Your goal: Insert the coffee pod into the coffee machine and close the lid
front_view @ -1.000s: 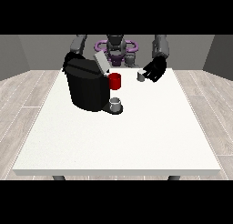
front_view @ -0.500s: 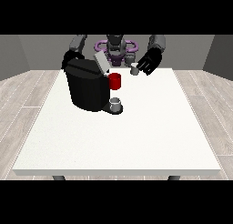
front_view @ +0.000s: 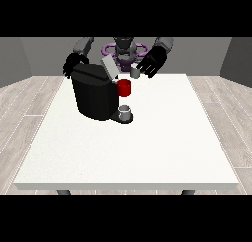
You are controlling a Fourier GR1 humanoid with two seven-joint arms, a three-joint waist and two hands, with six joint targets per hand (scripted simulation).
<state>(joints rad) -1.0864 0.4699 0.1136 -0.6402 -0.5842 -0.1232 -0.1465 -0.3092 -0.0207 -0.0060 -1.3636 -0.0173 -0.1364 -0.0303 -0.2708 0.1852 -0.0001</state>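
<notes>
Fingers of the black hand at the view's right (front_view: 153,63) curl round a small grey coffee pod (front_view: 135,72), held above the white surface (front_view: 147,147), just beyond the black coffee machine (front_view: 94,96) with its raised grey lid (front_view: 110,68). The hand at the view's left (front_view: 72,65) sits behind the machine; whether its fingers are curled cannot be told.

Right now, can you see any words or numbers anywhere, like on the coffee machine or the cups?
None: no words, numbers or signs can be read.
The black coffee machine, its raised lid, the red part at its front, the grey cup below and the white table all look plain.
</notes>
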